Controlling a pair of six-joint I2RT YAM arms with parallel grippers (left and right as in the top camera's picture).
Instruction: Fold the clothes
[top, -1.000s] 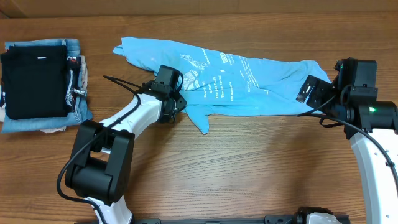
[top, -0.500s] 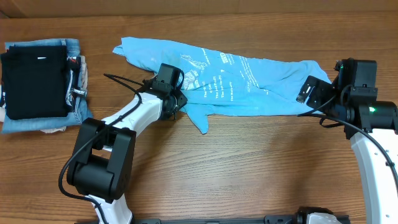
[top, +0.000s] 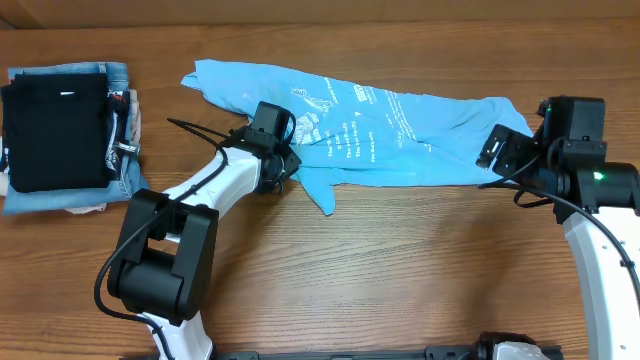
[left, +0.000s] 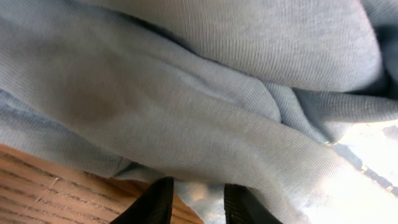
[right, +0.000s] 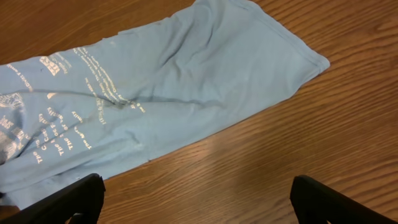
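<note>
The light sky-blue T-shirt (top: 400, 130) lies crumpled across the far middle of the table, with white lettering showing. My left gripper (top: 288, 160) is at the shirt's lower left edge, its fingers (left: 196, 205) drawn close together with a fold of the blue cloth (left: 186, 93) between them. My right gripper (top: 500, 150) hovers at the shirt's right end. In the right wrist view its fingers (right: 199, 199) are wide open over bare wood, just short of the shirt's hem (right: 155, 93).
A stack of folded clothes sits at the far left, with a black garment (top: 55, 125) on top of a denim-blue one (top: 118, 75). Bare wooden tabletop (top: 400, 270) lies in front of the shirt.
My left gripper has stayed at the shirt's edge. The right arm and the shirt have hardly moved.
</note>
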